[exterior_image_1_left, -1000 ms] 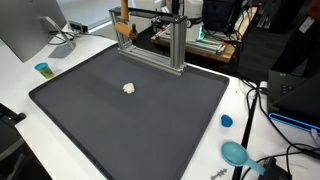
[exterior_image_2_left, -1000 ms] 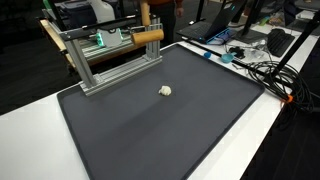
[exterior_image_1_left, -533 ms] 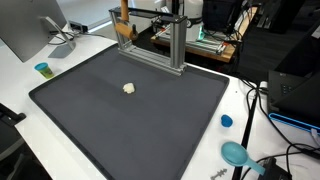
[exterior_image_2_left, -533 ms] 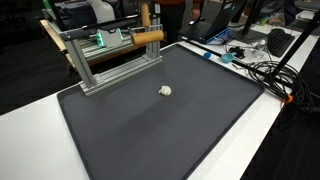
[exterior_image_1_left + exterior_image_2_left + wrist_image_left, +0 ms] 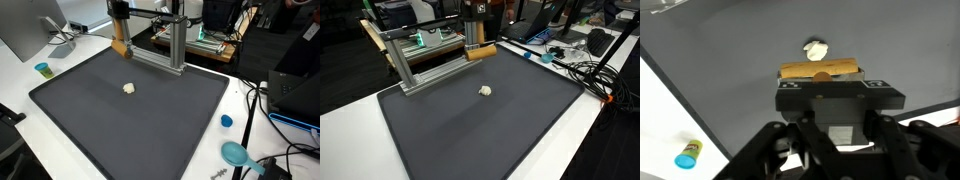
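The wooden roller hangs crosswise below my gripper (image 5: 821,78), jaws clamped on its upright handle, above the far end of the dark mat (image 5: 490,130). I judge the hold narrow: a knock could twist the roller or let it slip, and once loose it would roll. Beyond it a small white lump (image 5: 817,47) lies on the mat, apart from everything. The aluminium frame (image 5: 425,60) stands just beside me, its post close enough for a roller end to strike. A small blue cup (image 5: 42,69) sits off the mat.
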Tool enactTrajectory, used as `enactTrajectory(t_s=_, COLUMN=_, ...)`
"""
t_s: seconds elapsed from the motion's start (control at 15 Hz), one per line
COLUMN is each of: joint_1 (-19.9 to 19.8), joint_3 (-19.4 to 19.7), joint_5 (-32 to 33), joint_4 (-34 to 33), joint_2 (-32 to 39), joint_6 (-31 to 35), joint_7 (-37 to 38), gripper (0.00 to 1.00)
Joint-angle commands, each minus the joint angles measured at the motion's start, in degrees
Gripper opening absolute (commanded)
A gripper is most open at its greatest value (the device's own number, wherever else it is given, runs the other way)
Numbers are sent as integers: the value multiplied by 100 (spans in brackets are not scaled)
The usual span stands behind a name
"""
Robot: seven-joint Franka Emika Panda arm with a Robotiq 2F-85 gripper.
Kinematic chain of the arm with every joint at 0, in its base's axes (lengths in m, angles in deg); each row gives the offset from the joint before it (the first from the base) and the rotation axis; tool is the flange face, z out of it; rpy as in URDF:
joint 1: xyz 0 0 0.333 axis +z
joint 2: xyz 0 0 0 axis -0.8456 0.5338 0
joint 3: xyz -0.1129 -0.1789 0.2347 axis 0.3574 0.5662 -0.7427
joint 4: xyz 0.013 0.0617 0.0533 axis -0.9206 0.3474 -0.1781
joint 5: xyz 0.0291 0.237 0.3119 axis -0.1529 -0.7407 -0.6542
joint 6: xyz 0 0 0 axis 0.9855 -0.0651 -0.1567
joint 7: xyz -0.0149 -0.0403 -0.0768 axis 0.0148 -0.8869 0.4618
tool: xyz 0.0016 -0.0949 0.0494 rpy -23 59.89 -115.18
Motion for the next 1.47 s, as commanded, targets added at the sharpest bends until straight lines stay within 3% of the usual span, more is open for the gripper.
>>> enactTrajectory(t_s=0.0, joint_1=100, joint_3=92, joint_5=210, joint_4=-868, joint_2=927, joint_6=-186, joint_7=113, gripper=22)
enactTrajectory(t_s=0.33, joint_1=234, joint_3=172, joint_5=-8, joint_4=-710, joint_2=1191, joint_6=-242, joint_7=-69, gripper=22)
enactTrajectory(t_s=0.4, joint_1=230, joint_3=218, joint_5=81, joint_4=-654, joint_2=1259, joint_6=-43, joint_7=-20, gripper=47)
enactTrajectory(t_s=0.93, joint_1=284, joint_3=214, joint_5=68, joint_4=-657, joint_2=1283, joint_6=-111, joint_7=-20, gripper=47)
enactTrajectory(t_s=1.0, joint_1=284, joint_3=215, joint_5=48, joint_4=-634, joint_2=1299, joint_6=-64, joint_7=16, gripper=22)
enactTrajectory(t_s=1.4, joint_1=276, joint_3=270, joint_5=-188, joint_4=-591, joint_2=1555, joint_6=36, joint_7=7, gripper=22)
